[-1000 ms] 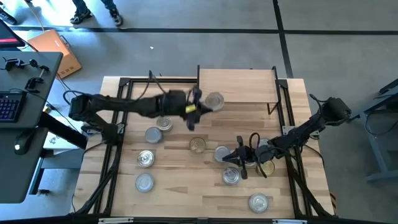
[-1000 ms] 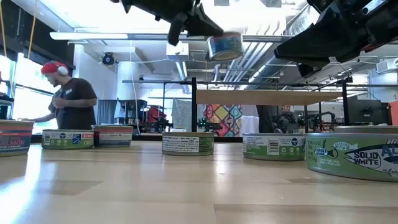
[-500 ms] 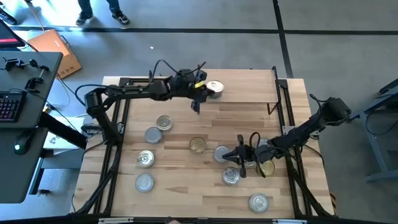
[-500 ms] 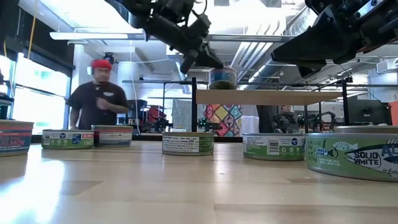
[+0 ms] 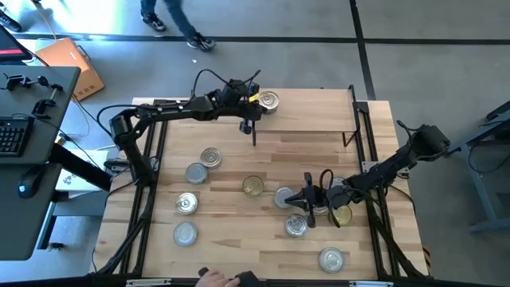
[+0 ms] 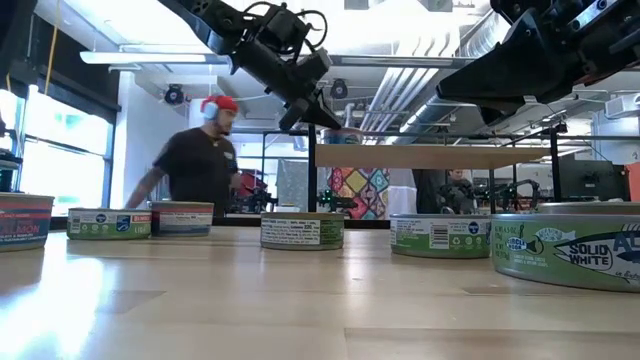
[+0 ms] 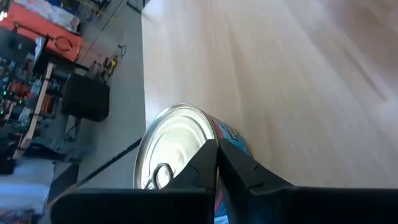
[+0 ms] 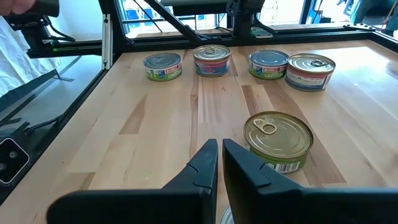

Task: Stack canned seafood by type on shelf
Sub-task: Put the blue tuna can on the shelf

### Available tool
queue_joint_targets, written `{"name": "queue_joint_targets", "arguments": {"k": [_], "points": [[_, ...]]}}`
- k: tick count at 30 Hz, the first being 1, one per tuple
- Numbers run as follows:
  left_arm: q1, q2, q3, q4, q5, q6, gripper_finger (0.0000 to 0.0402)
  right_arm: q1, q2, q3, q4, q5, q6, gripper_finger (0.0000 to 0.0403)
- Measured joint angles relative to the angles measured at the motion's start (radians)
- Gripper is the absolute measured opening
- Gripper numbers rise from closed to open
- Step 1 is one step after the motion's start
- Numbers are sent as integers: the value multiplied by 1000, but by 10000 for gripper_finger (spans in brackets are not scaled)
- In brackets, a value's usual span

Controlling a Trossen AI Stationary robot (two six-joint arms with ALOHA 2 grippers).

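My left gripper (image 5: 258, 103) reaches over the shelf (image 5: 311, 112), a light wood platform on black legs at the table's far side. It is shut on a silver-lidded, blue-labelled can (image 5: 269, 100) that stands on the shelf's left part. My right gripper (image 5: 308, 209) hovers shut, low over the table's right half among loose cans and touching none. A gold-lidded can (image 8: 278, 140) lies just beyond its fingertips (image 8: 219, 149). Several more cans (image 5: 210, 157) (image 5: 185, 233) rest flat on the tabletop. My left gripper (image 7: 216, 149) pinches the can's rim (image 7: 208, 119) between its two fingers. One finger lies over the lid (image 7: 177, 140) and the other over the labelled side wall (image 7: 233, 134). It slants down from the table's left. The can sits upright on the shelf.
Cans are scattered over the left, middle and right of the table (image 5: 239, 239), and one lies near the near edge (image 5: 331, 258). Black frame rails run along both table sides. A person (image 6: 200, 165) moves behind the table, and a hand (image 5: 213, 277) shows at the near edge.
My left gripper carried the can from above the table's middle toward the far edge, over the shelf, and lowered it there. The can, held tilted in the air a second ago, now stands on the shelf's left part. The person behind has walked across.
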Motion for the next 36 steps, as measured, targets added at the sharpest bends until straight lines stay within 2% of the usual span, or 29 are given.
{"name": "queue_joint_targets", "arguments": {"k": [8, 14, 17, 23, 29, 36], "points": [[4, -10, 0, 9, -4, -16, 83, 0, 0, 0, 0, 0, 0, 16], [3, -25, 0, 54, 11, -147, 133, 0, 0, 0, -1, 0, -2, 16], [3, -25, 1, 60, 40, -192, 137, 0, 0, 0, 0, 0, -3, 16], [6, 6, 1, 55, 22, -186, 126, 0, 0, 0, 0, 0, -3, 16], [6, 40, 1, 90, -66, -140, 122, 0, 0, 0, 0, 0, 3, 16], [8, 40, 1, 88, -90, -140, 122, 0, 0, 0, 0, 0, 4, 16]]}}
